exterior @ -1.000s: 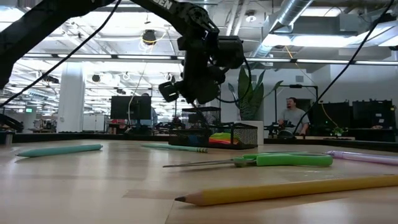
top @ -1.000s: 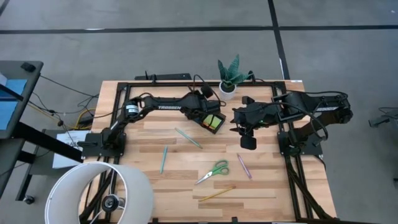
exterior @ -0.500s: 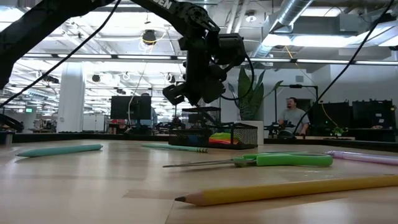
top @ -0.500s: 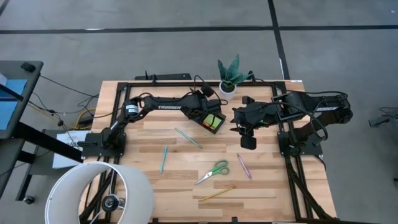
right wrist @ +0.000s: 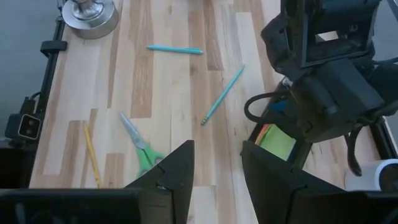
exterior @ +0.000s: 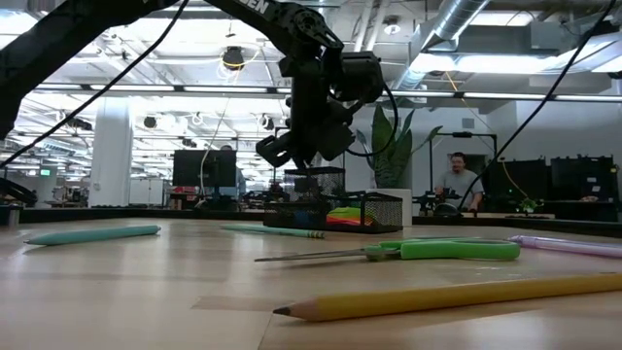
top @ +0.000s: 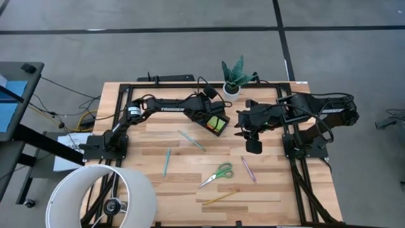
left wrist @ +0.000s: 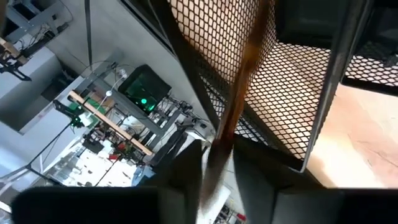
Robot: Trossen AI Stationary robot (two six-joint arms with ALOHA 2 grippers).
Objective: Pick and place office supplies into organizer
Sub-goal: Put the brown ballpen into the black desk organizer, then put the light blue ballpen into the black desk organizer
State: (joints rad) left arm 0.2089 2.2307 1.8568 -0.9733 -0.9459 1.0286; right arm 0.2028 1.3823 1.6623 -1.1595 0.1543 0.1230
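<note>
My left gripper [top: 211, 115] hangs over the black mesh organizer [top: 218, 124], letting go of a brown pen [left wrist: 241, 87] that reaches down into it. A lime-green sticky-note pad [top: 219, 122] lies in the organizer. My right gripper [right wrist: 217, 180] hovers open to the organizer's right, above the table [top: 252, 145], and touches nothing. Two teal pens [top: 191, 140] [top: 166, 161], green-handled scissors [top: 217, 174], a pink pen [top: 249, 170] and a yellow pencil [top: 220, 197] lie flat on the table. My left gripper releases the brown pen's upper part [left wrist: 219, 146] from between its two fingers, coming from above and pointing down. The pen runs on past the fingers, tilted, with its far end [left wrist: 258, 25] against the organizer's mesh wall. Whether its tip rests on the floor is hidden.
A potted green plant [top: 233, 79] stands just beyond the organizer at the table's far edge. A white lamp shade [top: 104, 196] overhangs the near left corner. Black frame rails [top: 297, 171] run along the table's right side. Bare wood lies between the loose items.
My left gripper has tipped a little above the organizer while keeping its height. The right arm and the items on the table have stayed where they were.
</note>
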